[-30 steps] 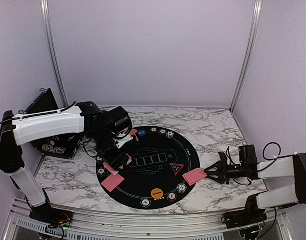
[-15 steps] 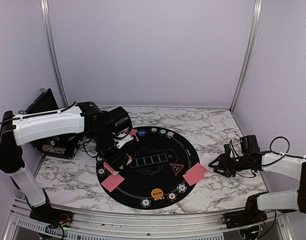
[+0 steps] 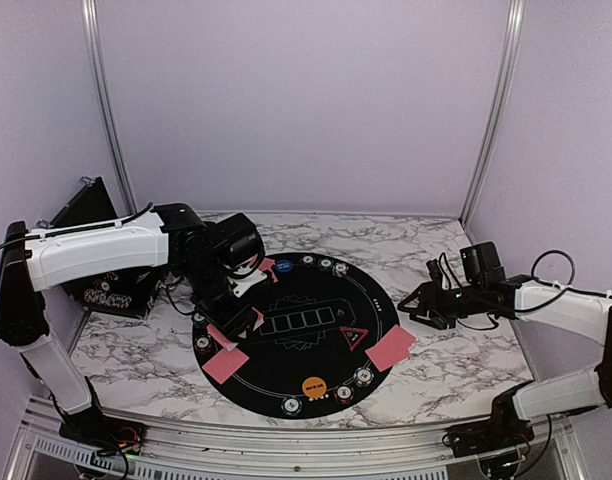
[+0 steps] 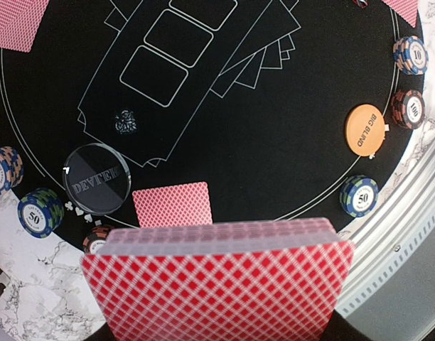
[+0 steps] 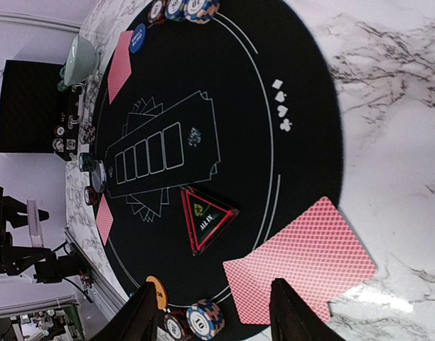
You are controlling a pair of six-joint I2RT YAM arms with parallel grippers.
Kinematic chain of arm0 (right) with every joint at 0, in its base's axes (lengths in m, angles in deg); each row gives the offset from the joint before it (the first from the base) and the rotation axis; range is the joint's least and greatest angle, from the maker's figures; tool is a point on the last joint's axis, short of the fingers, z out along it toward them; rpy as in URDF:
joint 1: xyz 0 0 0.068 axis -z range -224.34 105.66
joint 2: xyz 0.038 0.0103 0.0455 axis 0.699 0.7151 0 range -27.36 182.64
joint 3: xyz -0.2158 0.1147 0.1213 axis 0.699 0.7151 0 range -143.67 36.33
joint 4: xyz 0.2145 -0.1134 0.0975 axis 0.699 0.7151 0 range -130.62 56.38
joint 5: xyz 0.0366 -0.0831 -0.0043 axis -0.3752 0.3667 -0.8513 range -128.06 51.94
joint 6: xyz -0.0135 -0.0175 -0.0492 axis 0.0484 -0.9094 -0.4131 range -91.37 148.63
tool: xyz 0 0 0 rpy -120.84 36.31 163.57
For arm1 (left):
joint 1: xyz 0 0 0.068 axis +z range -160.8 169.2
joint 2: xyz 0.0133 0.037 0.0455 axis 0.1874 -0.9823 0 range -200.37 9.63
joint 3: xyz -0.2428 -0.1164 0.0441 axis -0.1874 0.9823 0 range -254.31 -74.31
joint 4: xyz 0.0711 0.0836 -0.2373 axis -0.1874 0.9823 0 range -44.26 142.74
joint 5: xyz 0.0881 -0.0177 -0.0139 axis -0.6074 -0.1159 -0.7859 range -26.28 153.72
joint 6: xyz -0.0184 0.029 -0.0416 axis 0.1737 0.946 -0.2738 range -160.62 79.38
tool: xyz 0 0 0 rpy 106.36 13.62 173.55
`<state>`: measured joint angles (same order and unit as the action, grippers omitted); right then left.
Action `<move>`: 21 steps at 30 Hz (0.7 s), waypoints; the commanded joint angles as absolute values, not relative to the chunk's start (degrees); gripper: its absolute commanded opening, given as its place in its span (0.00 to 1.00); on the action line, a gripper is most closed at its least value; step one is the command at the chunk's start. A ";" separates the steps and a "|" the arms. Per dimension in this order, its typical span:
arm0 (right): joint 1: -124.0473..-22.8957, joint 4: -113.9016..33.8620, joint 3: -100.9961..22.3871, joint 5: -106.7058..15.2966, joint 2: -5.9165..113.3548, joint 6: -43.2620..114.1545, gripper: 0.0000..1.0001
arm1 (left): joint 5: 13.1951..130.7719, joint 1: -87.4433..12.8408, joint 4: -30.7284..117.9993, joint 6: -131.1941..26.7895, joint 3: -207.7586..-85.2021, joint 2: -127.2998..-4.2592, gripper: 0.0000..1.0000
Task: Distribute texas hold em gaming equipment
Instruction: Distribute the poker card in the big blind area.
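My left gripper (image 3: 234,322) is shut on a deck of red-backed cards (image 4: 224,284) above the black mat's left side. A single card (image 4: 173,204) lies below it beside the clear dealer button (image 4: 97,179). My right gripper (image 3: 414,299) is open and empty, raised to the right of two overlapping cards (image 5: 303,266) at the mat's right edge (image 3: 390,347). The red triangle marker (image 5: 207,220) lies just inside them. The orange disc (image 3: 314,386) and striped chips (image 3: 364,376) sit along the near rim. The blue disc (image 3: 283,266) and another card (image 3: 268,267) lie at the far rim.
The round black mat (image 3: 316,295) lies on the marble table. A black case (image 3: 96,260) stands open at the left, with a teal bowl (image 5: 79,60) near it. More chips (image 3: 326,263) sit on the mat's far rim. A metal rail (image 3: 286,450) runs along the front.
My right gripper has let go of the cards at the mat's right edge, opened, and pulled back up and away. The cards stay. The left arm has not moved.
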<state>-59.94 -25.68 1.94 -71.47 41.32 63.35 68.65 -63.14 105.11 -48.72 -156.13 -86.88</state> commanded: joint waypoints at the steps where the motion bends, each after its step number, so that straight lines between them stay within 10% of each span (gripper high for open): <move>1: -63.15 -28.84 -1.95 -71.20 43.85 65.22 0.52 | 68.73 -63.08 105.59 -47.99 -157.98 -86.87 0.58; 21: -84.19 -58.81 -15.71 -83.34 67.44 83.07 0.65 | 69.32 -63.18 105.55 -48.15 -157.63 -86.04 0.58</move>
